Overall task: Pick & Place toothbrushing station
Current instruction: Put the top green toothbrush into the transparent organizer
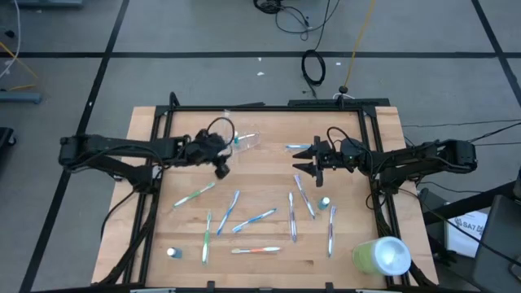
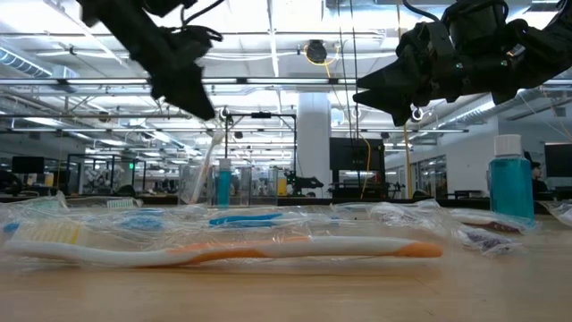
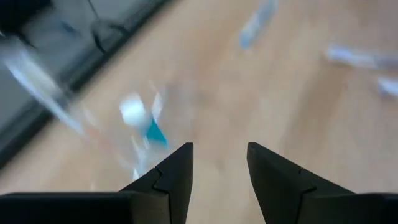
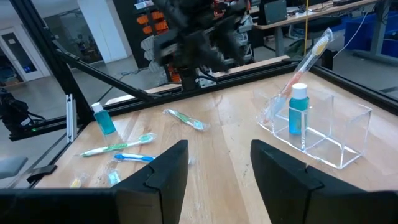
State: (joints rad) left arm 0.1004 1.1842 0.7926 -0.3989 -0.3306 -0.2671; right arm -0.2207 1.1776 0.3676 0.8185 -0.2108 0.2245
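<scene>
Nearest the low camera: an orange-and-white toothbrush [image 2: 268,250] in a clear wrapper, flat on the wooden surface [image 1: 260,175], near its front edge in the high view. Behind it, more wrapped toothbrushes, among them a blue one [image 1: 254,220], a green one [image 1: 194,194] and another green one [image 1: 207,236], all scattered loose and apart across the front half. Two small white-capped tubes as well: one [image 1: 171,253] near the front left corner, one [image 1: 324,202] right of centre. At the front right corner, a large lime-green cylinder [image 1: 381,255] standing upright.

Toward the back, left of centre: the clear plastic holder [image 4: 323,134], upright, with a teal white-capped tube [image 4: 299,112] standing in it and a wrapped toothbrush [image 4: 298,68] leaning out of it.

Left gripper [image 1: 221,169]: raised off the surface just beside the holder, on its front-left side, fingers [image 3: 171,177] spread, nothing between them. Right gripper [image 1: 299,160]: raised right of centre, pointed at the holder but well apart from it, fingers spread too, empty, close to a blue toothbrush [image 1: 298,146].
</scene>
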